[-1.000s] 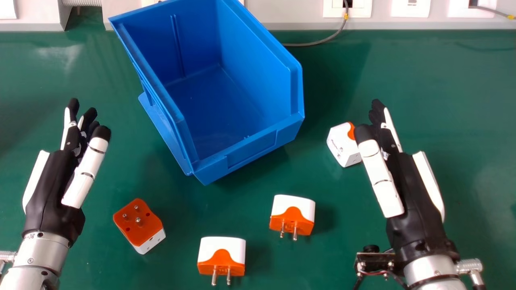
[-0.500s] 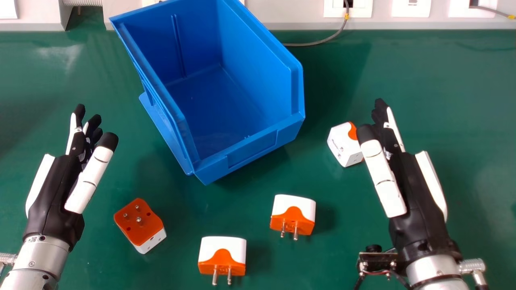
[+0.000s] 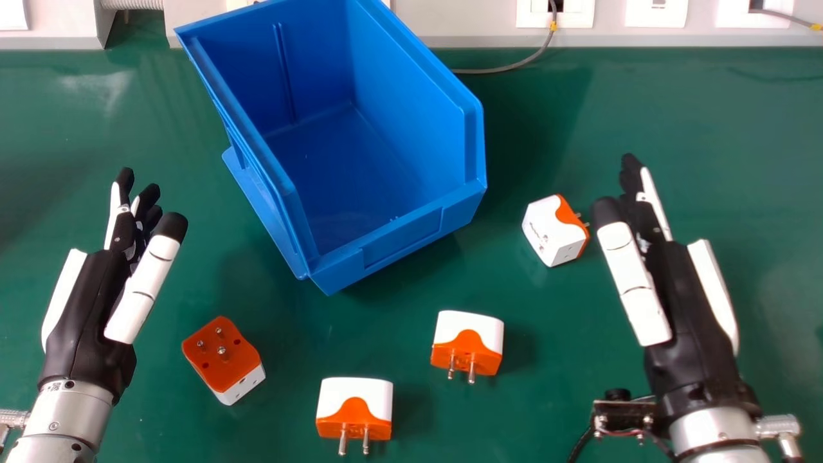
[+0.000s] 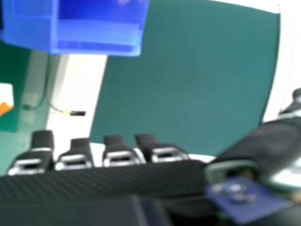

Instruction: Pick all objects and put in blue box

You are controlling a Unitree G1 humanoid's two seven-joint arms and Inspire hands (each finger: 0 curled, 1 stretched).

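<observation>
In the head view my left hand [image 3: 87, 308] is open and empty at the left, up and left of an orange-and-white adapter [image 3: 225, 360] lying pins up. My right hand [image 3: 681, 302] is open at the right, just right of a white adapter [image 3: 554, 231] with an orange end, apart from it. Two more adapters, one at the front [image 3: 354, 409] and one near the centre [image 3: 467, 344], lie with pins toward me. The blue box [image 3: 402, 235] holds nothing visible. The right hand view has my right hand [image 4: 94, 181], the blue box [image 4: 96, 35] and a white-and-orange adapter [image 4: 5, 97].
The green table [image 3: 739, 161] carries everything. At its back runs a pale wall panel [image 3: 476, 26] with sockets, and a grey cable [image 3: 508, 67] droops onto the table behind the box.
My right hand has moved to the right, uncovering the orange end and pins of the adapter beside it. My left hand has shifted slightly right and toward me. The adapters and box have stayed put.
</observation>
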